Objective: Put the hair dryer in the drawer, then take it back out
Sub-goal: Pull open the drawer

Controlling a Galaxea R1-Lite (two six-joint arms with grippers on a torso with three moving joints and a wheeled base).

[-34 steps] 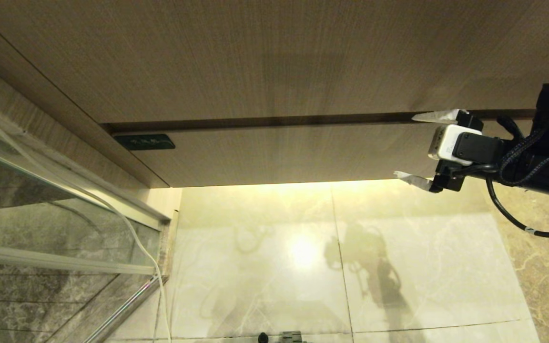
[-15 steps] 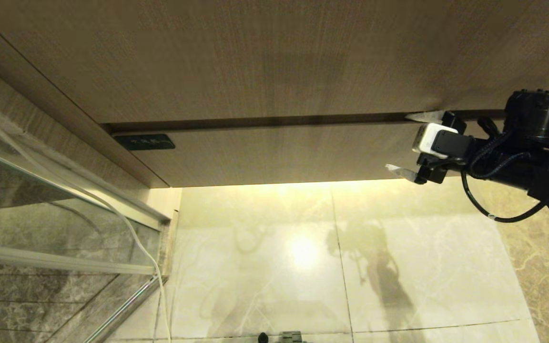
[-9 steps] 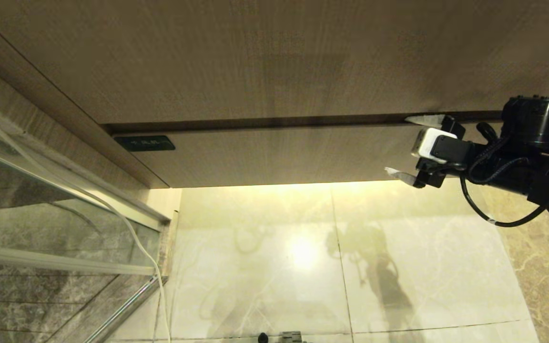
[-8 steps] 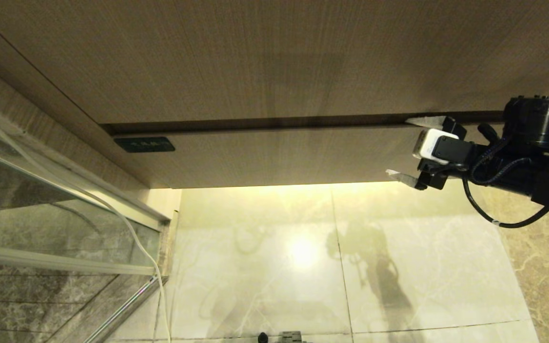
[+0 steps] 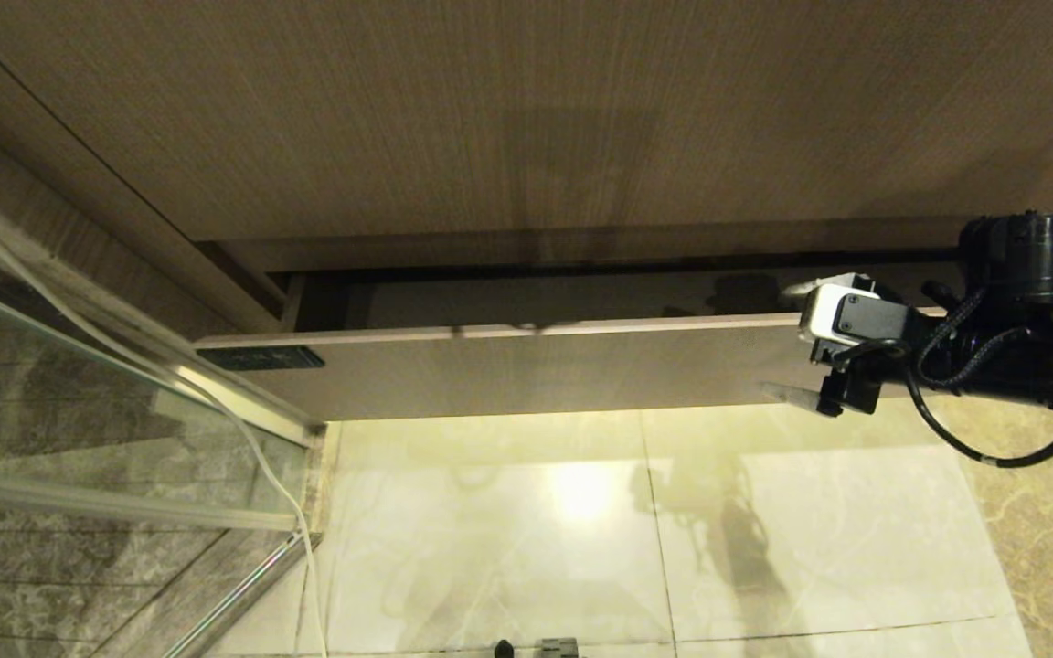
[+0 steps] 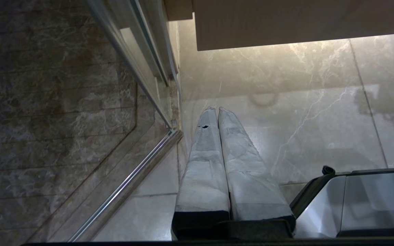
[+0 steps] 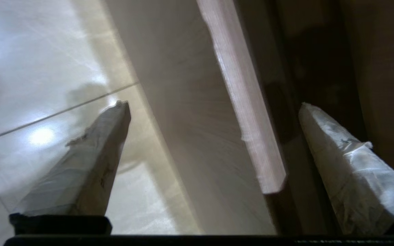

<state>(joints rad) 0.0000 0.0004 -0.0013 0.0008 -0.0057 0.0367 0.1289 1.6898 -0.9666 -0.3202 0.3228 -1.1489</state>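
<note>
The drawer (image 5: pixel 526 370) has a matt, light-brown wood-grain front, fine straight lines running through it, and the cabinet panel (image 5: pixel 490 110) above it shows the same dull wood-grain finish. The floor (image 5: pixel 536 530) is pale, marble-like tile, polished and glossy enough to mirror a bright light spot and shadows. The glass panel (image 5: pixel 79 393) is clear and smooth, edged by a shiny metal rail (image 6: pixel 128 184). The right gripper (image 5: pixel 805 343) has fingers (image 7: pixel 91 164) wrapped in whitish, wrinkled tape; its body looks like black and white plastic. The left gripper (image 6: pixel 217 112) wears the same crinkled wrap.
</note>
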